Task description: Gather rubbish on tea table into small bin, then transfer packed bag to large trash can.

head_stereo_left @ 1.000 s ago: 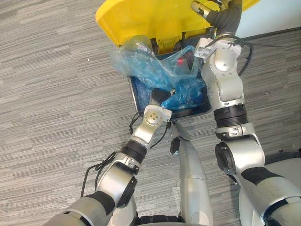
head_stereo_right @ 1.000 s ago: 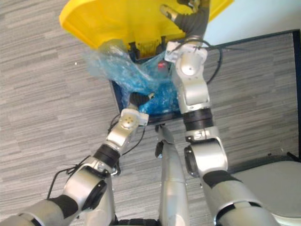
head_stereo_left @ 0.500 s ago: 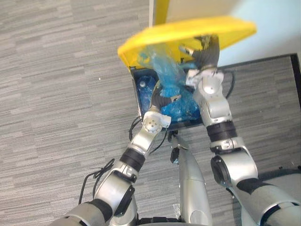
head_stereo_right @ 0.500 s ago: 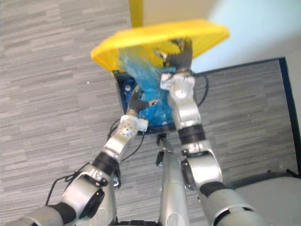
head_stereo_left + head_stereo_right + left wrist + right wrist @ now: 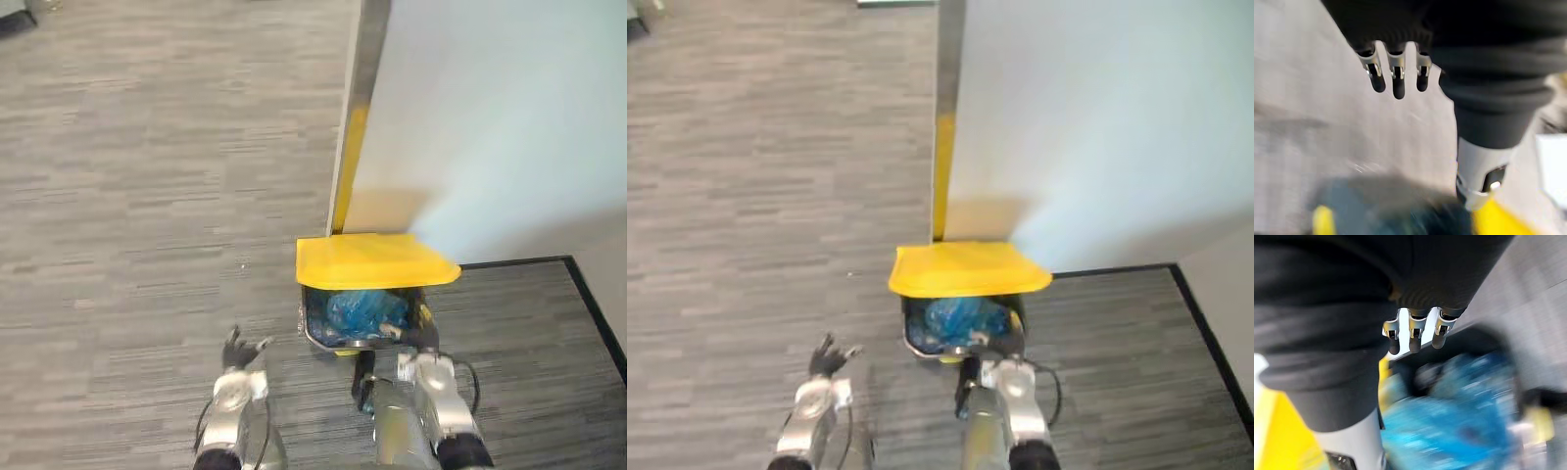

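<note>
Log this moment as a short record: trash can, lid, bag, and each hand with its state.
can: large trash can, dark, on grey carpet beside a pale wall
lid: yellow lid above the can; the opening shows under its front edge
bag: blue bag inside the can
left hand: left hand open, empty, over the carpet, apart from the can
right hand: right hand open, empty, by the can's near right corner; contact cannot be told
</note>
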